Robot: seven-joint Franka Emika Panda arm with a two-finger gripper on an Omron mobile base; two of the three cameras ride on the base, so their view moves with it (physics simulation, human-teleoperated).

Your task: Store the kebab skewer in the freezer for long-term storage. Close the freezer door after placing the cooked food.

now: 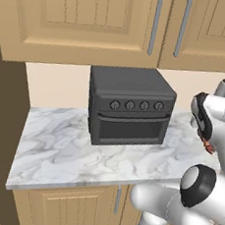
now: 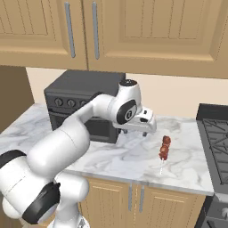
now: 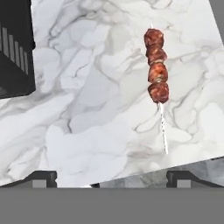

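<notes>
the kebab skewer (image 2: pixel 164 151) lies flat on the marble tabletop (image 2: pixel 129 158), to the right of the black oven (image 2: pixel 78 109) and well short of the stove (image 2: pixel 217 133) at the far right. it looks light and small: four red-brown meat chunks sit packed along the upper half of a thin pale stick, and the bare stick runs toward the tabletop's front edge. the stick is probably stiff but too thin and low to pinch cleanly; the chunks are likely softer and a bit slick, yet they stand higher off the surface, so closing across the middle chunks seems the safer hold.

the tool (image 2: pixel 144 129) hovers above the tabletop just left of the skewer, jaws spread wide and holding nothing; in the hand view its fingertips (image 3: pixel 43 178) straddle bare marble with the skewer up and to the right.

the oven's door is shut, so its contents cannot be told. wooden cupboards (image 1: pixel 95 18) above are closed too.
</notes>
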